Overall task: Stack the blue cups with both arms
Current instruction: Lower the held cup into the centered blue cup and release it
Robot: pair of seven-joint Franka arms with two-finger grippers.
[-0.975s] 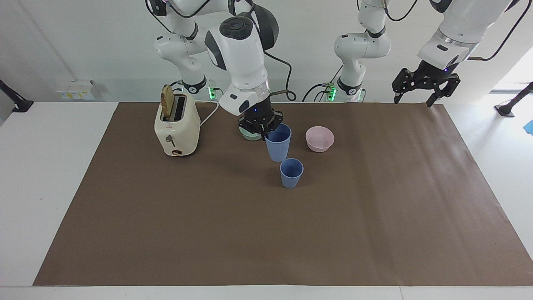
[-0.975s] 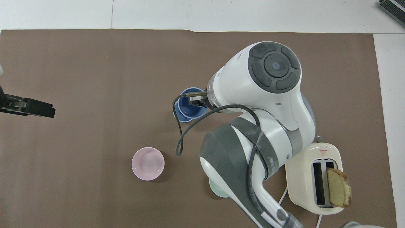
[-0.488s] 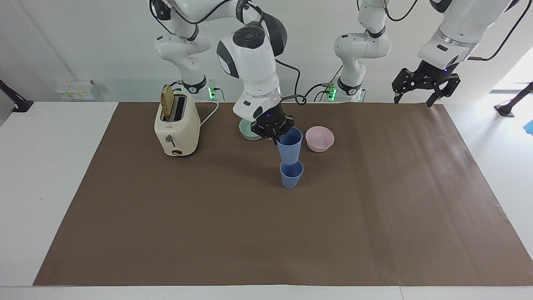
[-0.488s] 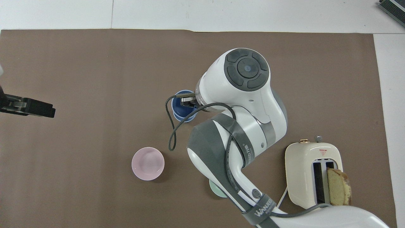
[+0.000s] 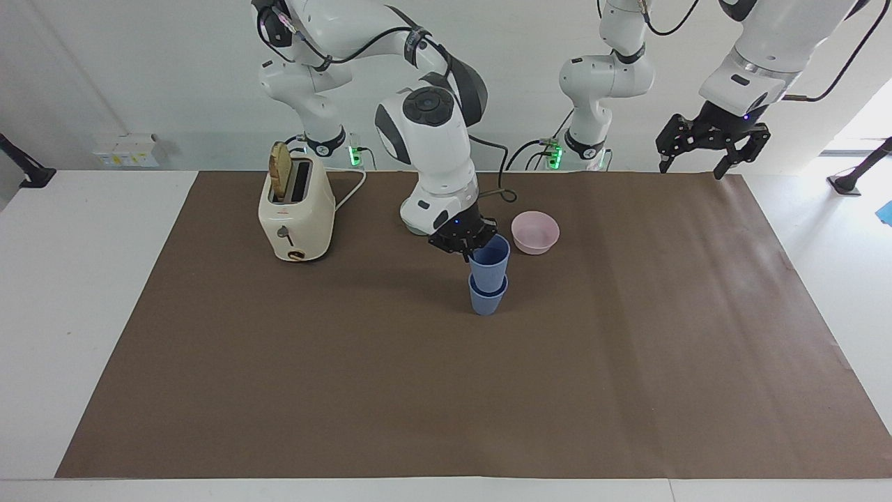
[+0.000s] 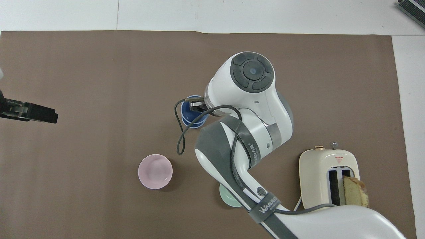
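Facing me, my right gripper point(image 5: 468, 247) pinches the upper blue cup point(image 5: 490, 263), nested in the lower blue cup point(image 5: 486, 298) mid-frame; overhead hides that nesting. Left gripper point(image 5: 702, 148) spread, upper right.

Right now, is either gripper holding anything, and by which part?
The right gripper holds the upper blue cup by its rim, lowered partway into the lower blue cup. The left gripper is open, empty and waiting.
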